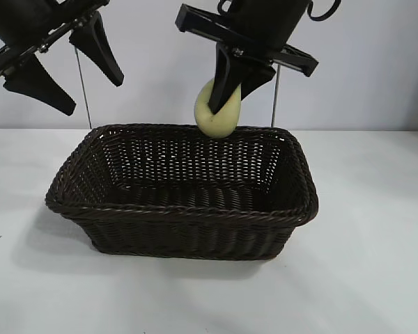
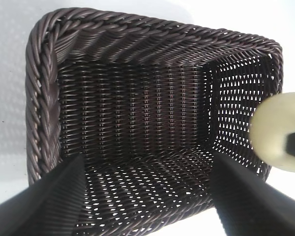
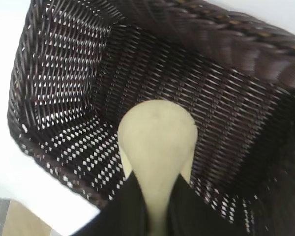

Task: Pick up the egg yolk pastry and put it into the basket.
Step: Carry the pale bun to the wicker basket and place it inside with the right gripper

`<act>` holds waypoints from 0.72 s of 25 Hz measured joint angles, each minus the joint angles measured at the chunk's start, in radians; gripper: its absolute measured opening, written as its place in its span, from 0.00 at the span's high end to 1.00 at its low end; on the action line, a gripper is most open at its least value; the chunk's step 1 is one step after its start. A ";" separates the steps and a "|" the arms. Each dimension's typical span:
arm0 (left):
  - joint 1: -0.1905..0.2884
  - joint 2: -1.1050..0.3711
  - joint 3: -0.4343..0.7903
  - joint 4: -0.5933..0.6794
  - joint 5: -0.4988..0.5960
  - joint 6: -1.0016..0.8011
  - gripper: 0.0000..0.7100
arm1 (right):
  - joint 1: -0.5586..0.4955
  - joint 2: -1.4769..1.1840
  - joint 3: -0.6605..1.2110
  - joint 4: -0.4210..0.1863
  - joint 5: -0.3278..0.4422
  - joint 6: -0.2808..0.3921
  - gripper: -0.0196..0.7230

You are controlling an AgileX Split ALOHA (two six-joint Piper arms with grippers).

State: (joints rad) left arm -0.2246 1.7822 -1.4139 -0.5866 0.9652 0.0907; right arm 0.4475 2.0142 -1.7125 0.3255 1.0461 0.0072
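The pale yellow egg yolk pastry [image 1: 217, 113] hangs squeezed between the black fingers of my right gripper [image 1: 226, 97], which is shut on it above the back rim of the basket [image 1: 181, 209]. From the right wrist the pastry [image 3: 157, 142] bulges out past the fingers, with the basket's woven floor [image 3: 211, 98] below it. My left gripper [image 1: 66, 73] hangs open high at the left, over the basket's left end, holding nothing. Its wrist view looks down into the basket [image 2: 132, 113] between its spread fingers [image 2: 54, 201], and the pastry [image 2: 278, 132] shows at that picture's edge.
The dark brown wicker basket stands in the middle of a white table [image 1: 369, 278]. A pale wall [image 1: 376, 69] rises behind it. Two thin metal rods [image 1: 82, 87] stand upright behind the basket.
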 joint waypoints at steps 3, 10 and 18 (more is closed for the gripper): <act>0.000 0.000 0.000 0.000 0.000 0.000 0.27 | 0.000 0.031 0.000 0.000 -0.002 0.000 0.93; 0.000 0.000 0.000 0.000 0.000 0.000 0.27 | 0.000 0.076 0.000 -0.001 -0.004 0.000 0.92; 0.000 0.000 0.000 0.000 -0.001 0.000 0.27 | 0.000 0.079 0.000 -0.003 -0.008 -0.001 0.44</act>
State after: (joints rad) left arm -0.2246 1.7822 -1.4139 -0.5866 0.9643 0.0907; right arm 0.4475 2.0933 -1.7125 0.3224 1.0380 0.0063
